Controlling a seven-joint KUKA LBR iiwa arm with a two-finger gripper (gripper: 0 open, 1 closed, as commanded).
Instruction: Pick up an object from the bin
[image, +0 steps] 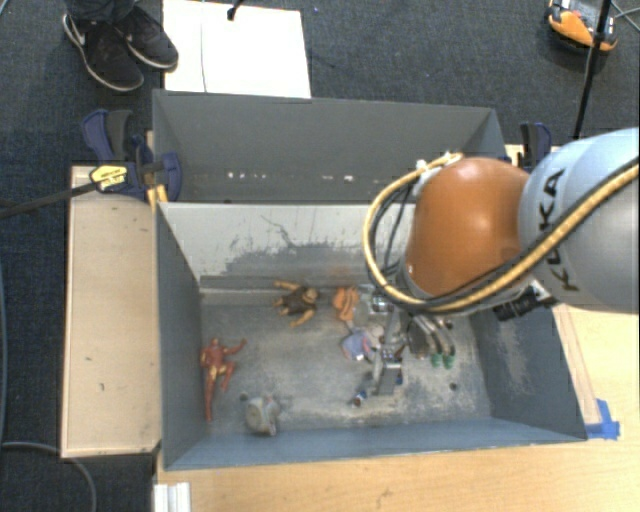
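Note:
My gripper (386, 362) hangs low in the middle right of the bin, under the arm's orange cover. Right at its left side lies a small purple and white thing (355, 347), touching or nearly touching it. A small orange piece (345, 303) lies just beyond that, toward the back wall. To the gripper's right a little green thing (441, 354) shows, partly hidden by the arm.
A brown toy figure (297, 301) lies by the back wall, left of the orange piece. A red-orange figure (216, 366) lies at the left wall. A grey lump (262, 413) sits near the front left. Bare floor lies between these things.

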